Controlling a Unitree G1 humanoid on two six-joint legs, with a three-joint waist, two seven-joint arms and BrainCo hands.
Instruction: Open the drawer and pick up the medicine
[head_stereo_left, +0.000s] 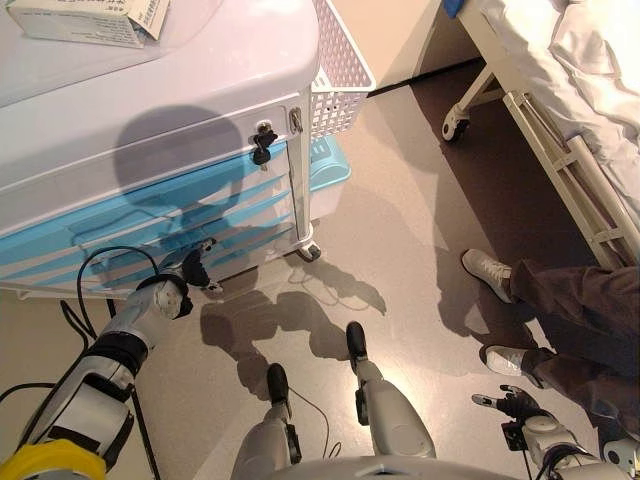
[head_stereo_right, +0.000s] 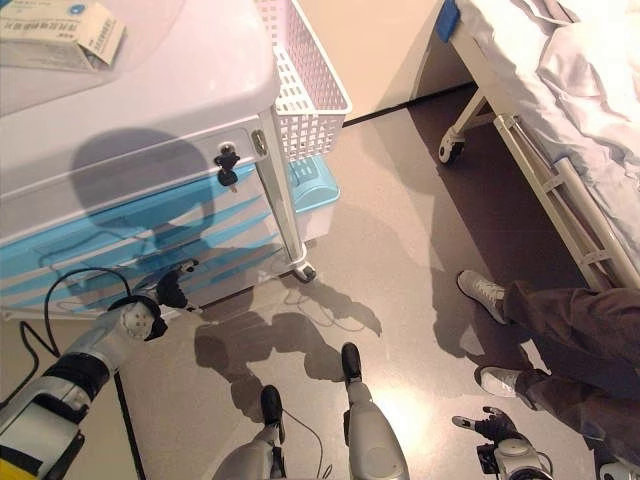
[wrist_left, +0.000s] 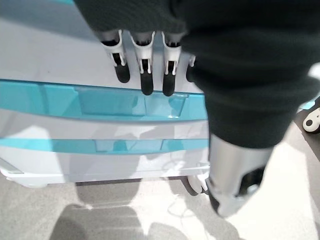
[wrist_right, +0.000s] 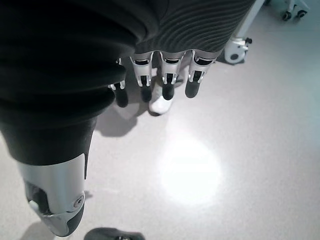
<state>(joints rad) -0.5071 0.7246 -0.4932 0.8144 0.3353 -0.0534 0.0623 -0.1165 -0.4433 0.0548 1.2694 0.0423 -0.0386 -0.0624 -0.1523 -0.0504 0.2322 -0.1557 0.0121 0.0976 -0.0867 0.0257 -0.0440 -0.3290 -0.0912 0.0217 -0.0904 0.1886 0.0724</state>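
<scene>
A white cart (head_stereo_left: 150, 110) with several pale blue drawer fronts stands at the left, all drawers shut. My left hand (head_stereo_left: 195, 265) is a little way in front of the lower drawers. In the left wrist view its fingers (wrist_left: 145, 75) are straight, with their dark tips just over a blue drawer handle (wrist_left: 100, 102) and the thumb held apart; it holds nothing. A white medicine box (head_stereo_left: 90, 20) lies on the cart's top. My right hand (head_stereo_left: 510, 403) hangs low at the lower right over the floor, with relaxed, empty fingers (wrist_right: 167, 80).
A key (head_stereo_left: 263, 140) sticks in the cart's lock below the top. A white mesh basket (head_stereo_left: 340, 70) hangs on the cart's right side. A wheeled bed (head_stereo_left: 560, 120) stands at the right. A person's legs and white shoes (head_stereo_left: 490, 270) are near my right hand.
</scene>
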